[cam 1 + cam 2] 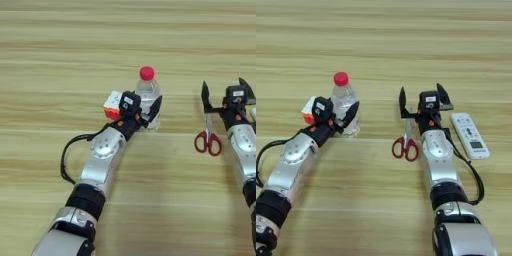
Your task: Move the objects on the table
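Both arms have silver shells with black joint bands, black cables and black-fingered grippers, left gripper (142, 112) and right gripper (421, 100), carrying white labels.

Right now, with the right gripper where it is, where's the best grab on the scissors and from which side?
Probably the blades just above the pivot, coming from above. The scissors lie flat on the table, red handles toward the robot, blades pointing away. The right gripper is open with one finger beside the blades. The remote lies apart, on the other side of the arm.
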Available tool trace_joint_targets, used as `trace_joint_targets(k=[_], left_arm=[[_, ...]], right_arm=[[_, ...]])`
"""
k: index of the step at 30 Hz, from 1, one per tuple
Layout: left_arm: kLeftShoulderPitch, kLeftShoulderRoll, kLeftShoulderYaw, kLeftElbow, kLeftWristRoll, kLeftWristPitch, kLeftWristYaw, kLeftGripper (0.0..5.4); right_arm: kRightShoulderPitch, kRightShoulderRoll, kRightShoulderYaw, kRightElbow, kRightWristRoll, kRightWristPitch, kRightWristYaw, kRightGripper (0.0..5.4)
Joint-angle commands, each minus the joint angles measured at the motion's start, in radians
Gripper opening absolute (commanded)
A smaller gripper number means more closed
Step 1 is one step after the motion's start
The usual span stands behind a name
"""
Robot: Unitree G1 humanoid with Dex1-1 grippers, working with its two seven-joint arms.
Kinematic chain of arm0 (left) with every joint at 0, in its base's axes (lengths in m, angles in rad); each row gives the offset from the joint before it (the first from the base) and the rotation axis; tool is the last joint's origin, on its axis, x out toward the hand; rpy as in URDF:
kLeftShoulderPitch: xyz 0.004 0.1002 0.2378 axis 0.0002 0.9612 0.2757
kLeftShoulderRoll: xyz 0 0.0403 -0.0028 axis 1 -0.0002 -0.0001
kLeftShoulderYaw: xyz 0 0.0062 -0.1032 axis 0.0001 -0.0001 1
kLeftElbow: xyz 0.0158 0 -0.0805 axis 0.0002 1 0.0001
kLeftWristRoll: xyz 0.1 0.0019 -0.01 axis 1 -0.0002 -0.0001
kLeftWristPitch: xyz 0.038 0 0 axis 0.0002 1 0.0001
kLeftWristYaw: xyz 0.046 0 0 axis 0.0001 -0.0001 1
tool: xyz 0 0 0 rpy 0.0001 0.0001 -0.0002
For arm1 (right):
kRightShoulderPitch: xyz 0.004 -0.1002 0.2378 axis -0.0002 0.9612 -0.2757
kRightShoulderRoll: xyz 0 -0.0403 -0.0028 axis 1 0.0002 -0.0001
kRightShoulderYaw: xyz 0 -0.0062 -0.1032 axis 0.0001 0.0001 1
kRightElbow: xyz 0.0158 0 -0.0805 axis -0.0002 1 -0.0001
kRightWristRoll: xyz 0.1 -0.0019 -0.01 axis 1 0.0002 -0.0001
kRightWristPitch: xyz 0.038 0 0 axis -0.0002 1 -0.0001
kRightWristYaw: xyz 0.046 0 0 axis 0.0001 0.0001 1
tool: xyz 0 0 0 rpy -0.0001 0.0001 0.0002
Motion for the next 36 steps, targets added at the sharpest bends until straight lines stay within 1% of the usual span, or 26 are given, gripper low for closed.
trace_joint_targets(k=[1, 14, 16, 18, 19, 21, 24, 26, 33, 36], left_arm=[[-0.027, -0.004, -0.001, 0.034, 0.014, -0.016, -0.001, 3.05], [-0.064, 0.003, 0.007, 0.174, 0.033, -0.070, 0.020, 3.05], [-0.066, 0.004, 0.006, 0.191, 0.038, -0.076, 0.025, 3.41], [-0.068, 0.004, 0.005, 0.203, 0.041, -0.083, 0.028, 3.58], [-0.069, 0.004, 0.004, 0.207, 0.042, -0.086, 0.029, 3.76], [-0.070, 0.004, 0.004, 0.213, 0.044, -0.090, 0.030, 3.89], [-0.071, 0.002, 0.007, 0.219, 0.049, -0.093, 0.030, 4.24], [-0.072, 0.002, 0.008, 0.222, 0.050, -0.095, 0.030, 4.33], [-0.072, 0.001, 0.010, 0.222, 0.049, -0.098, 0.032, 5.14], [-0.069, 0.001, 0.009, 0.217, 0.048, -0.099, 0.031, 5.39]], right_arm=[[-0.002, 0.005, 0.000, -0.016, 0.000, 0.013, -0.008, 5.40], [0.000, 0.003, -0.002, -0.023, 0.001, 0.016, -0.007, 5.40], [0.001, 0.004, -0.002, -0.024, 0.001, 0.016, -0.007, 5.40], [0.001, 0.004, -0.002, -0.025, 0.001, 0.016, -0.008, 5.40], [0.001, 0.004, -0.002, -0.025, 0.001, 0.016, -0.008, 5.40], [0.002, 0.004, -0.002, -0.026, 0.001, 0.017, -0.008, 5.40], [0.002, 0.004, -0.002, -0.028, 0.001, 0.017, -0.008, 5.40], [0.003, 0.004, -0.002, -0.029, 0.001, 0.018, -0.008, 5.40], [0.002, 0.003, -0.002, -0.029, 0.001, 0.019, -0.007, 5.40], [0.003, 0.003, -0.002, -0.030, 0.001, 0.020, -0.007, 5.40]])
